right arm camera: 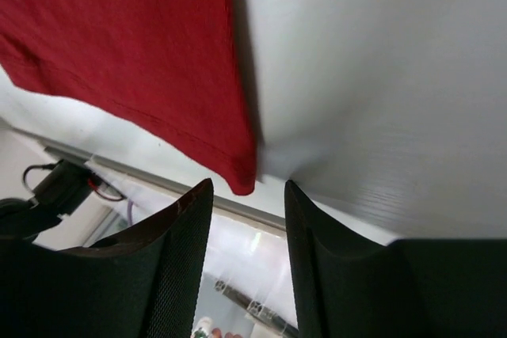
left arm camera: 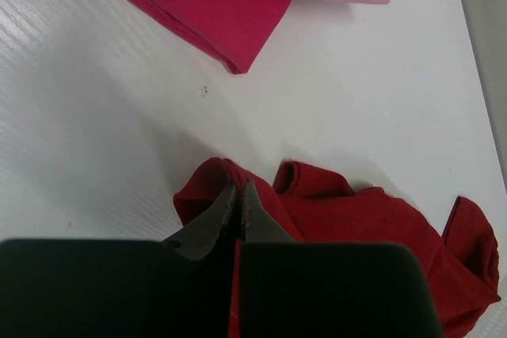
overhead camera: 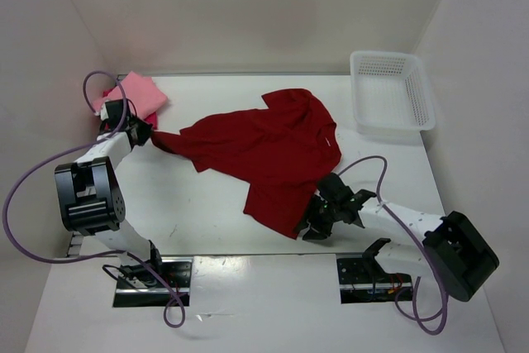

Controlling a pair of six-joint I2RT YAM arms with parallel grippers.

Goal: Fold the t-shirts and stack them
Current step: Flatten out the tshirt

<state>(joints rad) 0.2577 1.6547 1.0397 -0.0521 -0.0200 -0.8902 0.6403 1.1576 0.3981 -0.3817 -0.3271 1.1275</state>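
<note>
Left fingers (left arm camera: pixel 226 215) are pressed together on a bunched edge of the dark red shirt (overhead camera: pixel 264 150), near the far left corner of the worktop (overhead camera: pixel 207 221). Right fingers (right arm camera: pixel 186 235) stand spread, with the shirt's near corner just ahead of their tips and not between them. Closing from there would likely catch only the hem tip or nothing, and the corner could slip free under any pull. A tug from the left side might also drag cloth into the folded pink shirt (overhead camera: pixel 136 93) and magenta shirt (left arm camera: pixel 214 17) stacked just beyond. The dark red shirt lies unfolded and wrinkled across the middle of the worktop. It is drawn to a narrow point at the left grip, with one sleeve toward the far edge.
</note>
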